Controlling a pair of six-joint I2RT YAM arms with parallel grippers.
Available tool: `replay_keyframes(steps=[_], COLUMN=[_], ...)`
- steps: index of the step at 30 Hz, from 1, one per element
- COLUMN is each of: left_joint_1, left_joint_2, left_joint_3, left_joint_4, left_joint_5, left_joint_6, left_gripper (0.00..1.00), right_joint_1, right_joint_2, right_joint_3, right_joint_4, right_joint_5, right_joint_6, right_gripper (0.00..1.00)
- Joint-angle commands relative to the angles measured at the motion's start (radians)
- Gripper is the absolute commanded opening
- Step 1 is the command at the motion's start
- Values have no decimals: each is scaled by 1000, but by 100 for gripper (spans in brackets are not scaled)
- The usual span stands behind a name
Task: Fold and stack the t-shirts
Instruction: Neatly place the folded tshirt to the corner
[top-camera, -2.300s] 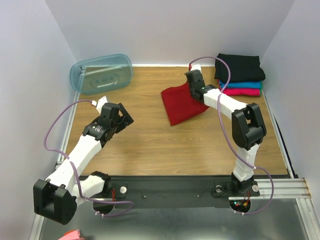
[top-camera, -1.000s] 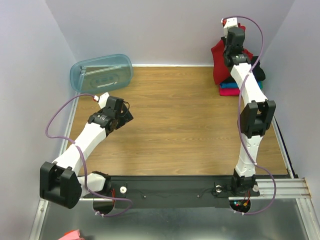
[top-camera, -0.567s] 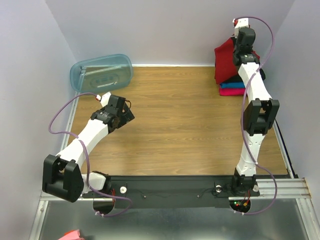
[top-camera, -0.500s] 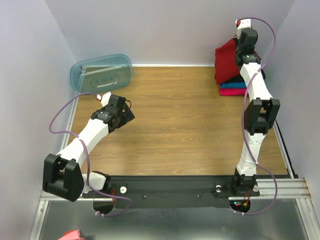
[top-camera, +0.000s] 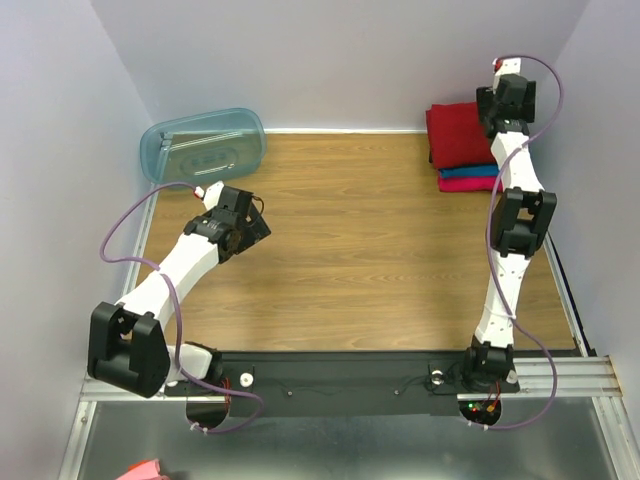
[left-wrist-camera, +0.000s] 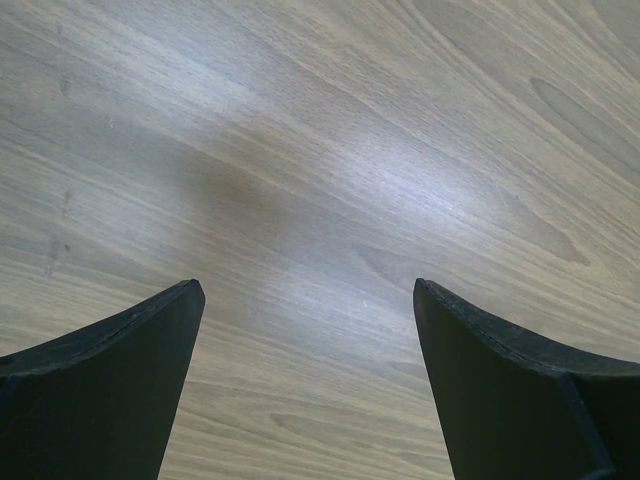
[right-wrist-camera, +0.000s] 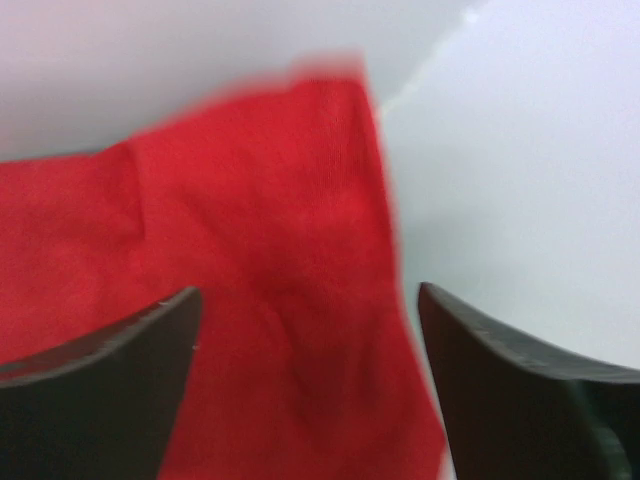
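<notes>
A folded deep red t-shirt (top-camera: 458, 135) lies on top of the stack of t-shirts in the back right corner. Edges of a teal one (top-camera: 470, 171) and a magenta one (top-camera: 466, 184) show beneath it. My right gripper (top-camera: 500, 118) hovers over the stack's right end against the wall. In the right wrist view it (right-wrist-camera: 305, 300) is open, with the red cloth (right-wrist-camera: 250, 250) lying below its fingers and nothing gripped. My left gripper (top-camera: 245, 225) hangs open over bare wood (left-wrist-camera: 330, 170) at mid-left, holding nothing (left-wrist-camera: 305, 295).
A translucent pale blue plastic tub (top-camera: 203, 147) stands upright at the back left. Pale walls close in the wooden table (top-camera: 350, 250) at the back and both sides, and the stack sits close to the right wall. The arms' black base rail (top-camera: 340, 370) runs along the near edge.
My right gripper carried the red t-shirt from mid-table up to the stack, then opened and let it go. The shirt now lies flat on top. The left arm only shifted slightly.
</notes>
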Motion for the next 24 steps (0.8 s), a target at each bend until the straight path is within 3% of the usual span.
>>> replay_keyframes(steps=[1,7,9,15,19,20,24], left_joint_1=[7,7,7,7,7,9,10], left_joint_2=[-13,-54,-73,-140,-203,-231,-297], left_joint_3=[53,67,67,52,16,3,-43], left_joint_4=[-10,-4,2,46,94,98,121], left_joint_5=[-12,-2,-2,53,94,99,105], left_joint_6=[10,30,37,53,59,57,68], left_gripper=[98,98,98,98,98,98,98], right_joint_1=[-40,-42,-42,-40,-40,-40,-39], right_joint_2=[-10,-183,-302,-641,-959,-1020,-1275], right_joint_3=[64,-70,-179,-618,-964,-1103,-1346], right_joint_4=[121,112,95,86,89,89,86], right_joint_5=[54,-38,-137,-292,-527,-544,-602], right_joint_6=[53,190,283,554,697,761,863], right_gripper=[100,100,100,100,100,100,100])
